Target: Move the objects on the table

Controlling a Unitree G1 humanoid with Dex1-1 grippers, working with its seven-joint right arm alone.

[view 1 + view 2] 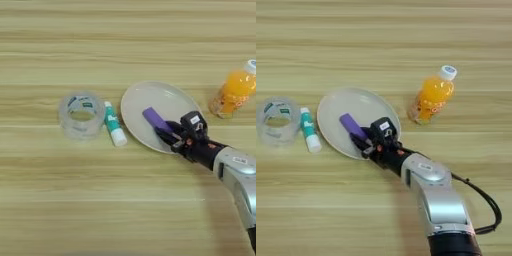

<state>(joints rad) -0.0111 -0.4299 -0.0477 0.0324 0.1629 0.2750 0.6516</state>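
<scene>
Wooden tabletop (381, 45) bears a pale plate (336, 107); over it the hand (362, 141) grips the purple block (352, 126). Tube (308, 131) lies beyond, bottle (432, 96) behind; the forearm's cable shows only in the right eye view.

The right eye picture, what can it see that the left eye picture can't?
Only the right eye view shows the whole orange-juice bottle and the arm's black cable. Only the left eye view shows bare table left of the clear tape roll. Both show the pale plate, the teal-and-white tube and the pincer at the purple block.
</scene>
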